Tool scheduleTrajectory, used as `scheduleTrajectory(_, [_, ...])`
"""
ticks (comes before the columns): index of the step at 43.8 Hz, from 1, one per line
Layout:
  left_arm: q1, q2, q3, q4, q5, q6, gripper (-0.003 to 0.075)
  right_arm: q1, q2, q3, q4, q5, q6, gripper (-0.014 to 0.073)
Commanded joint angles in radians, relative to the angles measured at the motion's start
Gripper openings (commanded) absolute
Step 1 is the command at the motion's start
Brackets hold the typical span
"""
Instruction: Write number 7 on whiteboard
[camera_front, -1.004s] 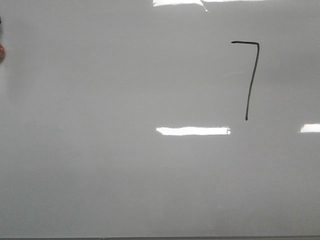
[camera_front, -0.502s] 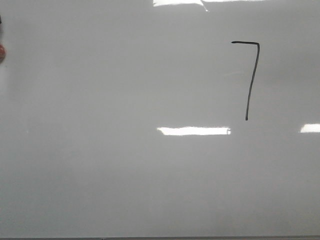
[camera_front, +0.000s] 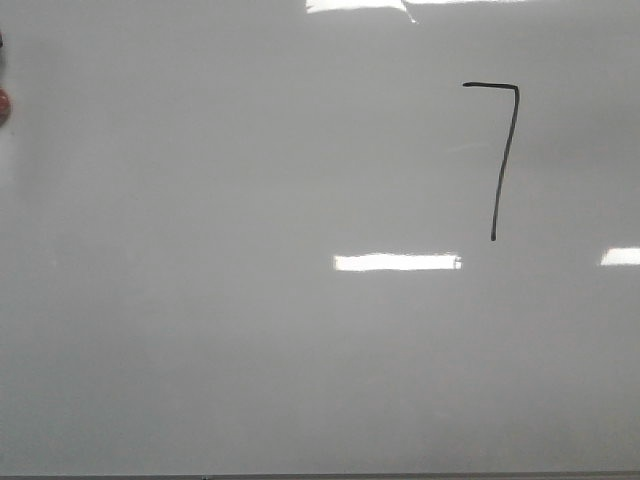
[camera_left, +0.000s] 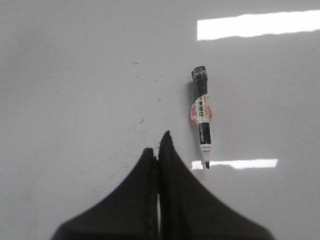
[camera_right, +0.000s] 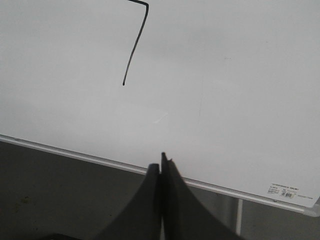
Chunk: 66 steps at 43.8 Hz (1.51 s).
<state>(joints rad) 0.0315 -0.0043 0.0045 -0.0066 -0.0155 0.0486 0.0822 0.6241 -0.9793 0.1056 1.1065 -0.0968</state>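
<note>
Whiteboard (camera_front: 250, 350) glossy, light reflections; number 7 (camera_front: 500, 160) upper right.

Dark grey floor (camera_right: 60, 195) below, bright rectangular ceiling-light reflections (camera_front: 397, 262), even indoor lighting

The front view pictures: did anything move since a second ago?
Almost nothing. Only the bright light reflection below the number 7 got shorter at its left end. The number 7 and the whiteboard stayed the same, and no pincer shows there.
</note>
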Motion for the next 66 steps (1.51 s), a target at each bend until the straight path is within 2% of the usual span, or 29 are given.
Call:
scheduleTrajectory(1, [-0.007,-0.016,0.004,-0.008,-0.085,0.003,-0.002,-0.004,0.003,-0.021,-0.005,-0.067,-0.007,-0.0069])
scheduleTrajectory(15, [-0.007,-0.016,0.004,-0.008,-0.085,0.003,-0.002,-0.006,-0.065,0.038,-0.01,-0.116,-0.007,-0.0069])
scheduleTrajectory(20, [-0.007,-0.016,0.004,-0.008,-0.085,0.003,-0.002,-0.006,-0.17,0.188,-0.01,-0.294,-0.007,-0.0069])
scheduleTrajectory(26, [-0.007,-0.016,0.004,-0.008,-0.085,0.003,-0.002,-0.006,-0.319,0.422,-0.01,-0.589,-0.007,-0.0069])
scheduleTrajectory(36, [-0.007,-0.016,0.004,-0.008,-0.085,0.003,-0.002,-0.032,-0.523,0.73,-0.01,-0.86,-0.006,-0.0069])
scheduleTrajectory(44, [-0.007,-0.016,0.004,-0.008,-0.085,0.003,-0.002,-0.089,-0.642,0.896,-0.01,-0.943,-0.006,-0.0069])
scheduleTrajectory(52, [-0.007,-0.016,0.004,-0.008,-0.085,0.003,-0.002,-0.104,-0.653,1.002,-0.01,-1.062,-0.005,-0.0069])
scheduleTrajectory(66, [-0.007,-0.014,0.004,-0.008,-0.085,0.003,-0.002,-0.104,-0.653,1.001,-0.01,-1.07,-0.005,-0.0069])
